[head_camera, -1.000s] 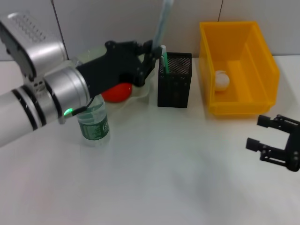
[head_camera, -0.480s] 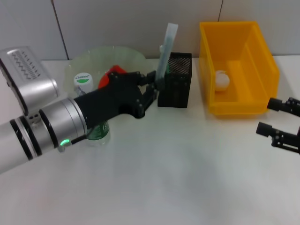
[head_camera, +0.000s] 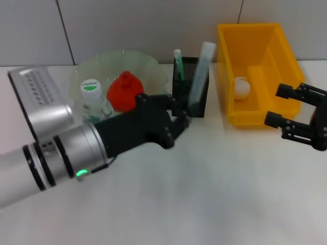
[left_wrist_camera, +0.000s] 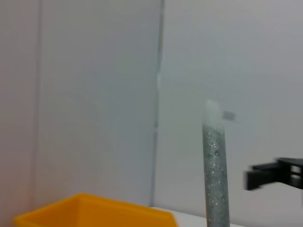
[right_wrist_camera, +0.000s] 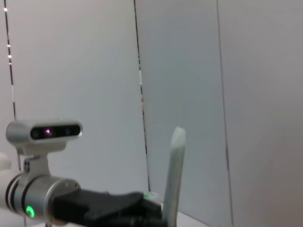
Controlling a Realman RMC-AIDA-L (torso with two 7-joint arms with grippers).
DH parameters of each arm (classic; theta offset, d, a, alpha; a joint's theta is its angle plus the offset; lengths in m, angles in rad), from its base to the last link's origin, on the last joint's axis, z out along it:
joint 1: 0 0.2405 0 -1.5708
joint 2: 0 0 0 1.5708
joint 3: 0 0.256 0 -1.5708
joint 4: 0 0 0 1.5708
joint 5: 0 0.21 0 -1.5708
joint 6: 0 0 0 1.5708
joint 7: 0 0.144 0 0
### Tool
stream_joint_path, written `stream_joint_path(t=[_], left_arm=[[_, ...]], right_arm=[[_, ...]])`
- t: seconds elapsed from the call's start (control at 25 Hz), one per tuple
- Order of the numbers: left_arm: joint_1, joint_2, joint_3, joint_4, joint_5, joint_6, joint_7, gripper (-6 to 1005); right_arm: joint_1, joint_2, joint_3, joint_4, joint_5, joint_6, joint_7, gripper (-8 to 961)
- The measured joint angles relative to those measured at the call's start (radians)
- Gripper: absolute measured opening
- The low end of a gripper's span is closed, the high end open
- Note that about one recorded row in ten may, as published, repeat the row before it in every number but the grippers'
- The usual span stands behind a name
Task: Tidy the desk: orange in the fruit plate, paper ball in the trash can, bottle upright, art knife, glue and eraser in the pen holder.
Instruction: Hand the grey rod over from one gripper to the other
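My left gripper (head_camera: 180,116) is shut on the glue (head_camera: 200,75), a translucent glittery tube that tilts up in front of the black mesh pen holder (head_camera: 195,104). The glue also shows in the left wrist view (left_wrist_camera: 215,175) and in the right wrist view (right_wrist_camera: 173,175). A green and white art knife (head_camera: 178,62) stands in the holder. The orange (head_camera: 122,89) lies on the clear fruit plate (head_camera: 148,69), and the bottle (head_camera: 92,96) stands upright beside it. The paper ball (head_camera: 241,87) rests in the yellow trash can (head_camera: 286,76). My right gripper (head_camera: 274,106) hangs open by the can's front right. The eraser is out of view.
The left arm's silver forearm (head_camera: 51,153) crosses the near left of the white table (head_camera: 214,194). A grey panelled wall (head_camera: 127,25) stands behind the plate, holder and can. The yellow can's rim (left_wrist_camera: 94,210) shows in the left wrist view.
My left gripper has carried the glue rightward and nearer, from the holder's left rim to its front. The right gripper has risen toward the trash can.
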Motion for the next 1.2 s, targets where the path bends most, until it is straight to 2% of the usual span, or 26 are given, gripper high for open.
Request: stream_joint_path(t=[0.48, 1.2], left_arm=[[-0.035, -0.003, 0.074, -0.103, -0.120, 0.000, 0.127, 170], [-0.044, -0.005, 0.113, -0.110, -0.134, 0.005, 0.154, 169]], right_arm=[[0.084, 0.002, -0.001, -0.056, 0.001, -0.006, -0.010, 737], [0.153, 0.005, -0.002, -0.158, 0.054, -0.011, -0.055, 738]])
